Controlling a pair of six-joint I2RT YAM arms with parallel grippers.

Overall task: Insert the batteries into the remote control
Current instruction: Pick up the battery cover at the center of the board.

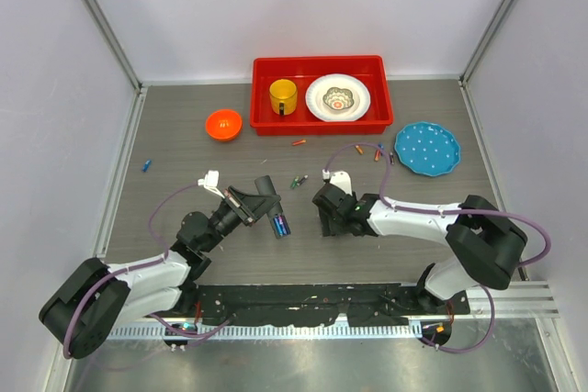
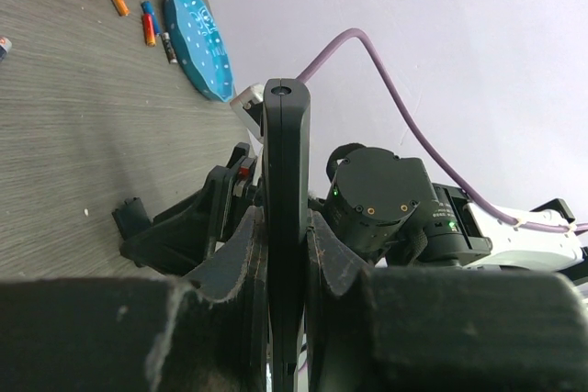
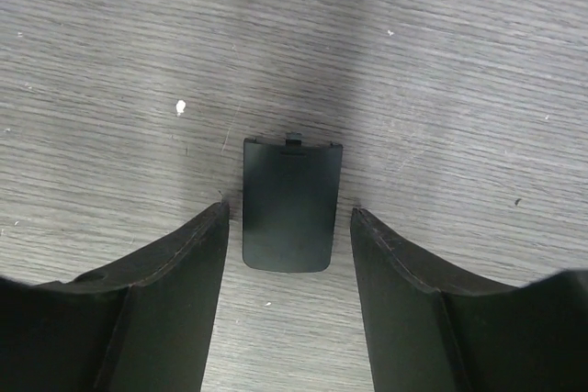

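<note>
My left pincer is clamped on the remote control, holding it edge-up off the surface. Coloured batteries show at its lower end, so the compartment looks loaded.

My right pincer is spread wide and straddles the black battery cover. The cover lies flat just beside the remote, on my right-arm side, and neither finger touches it.

Step in hand, as I judge it: lift the cover. It is thin and flat, so:
- descend until the tips meet the surface
- stay centred
- close slowly on the long edges, or it may skate or tip

Spare batteries lie close beside the remote, with others farther off.
</note>
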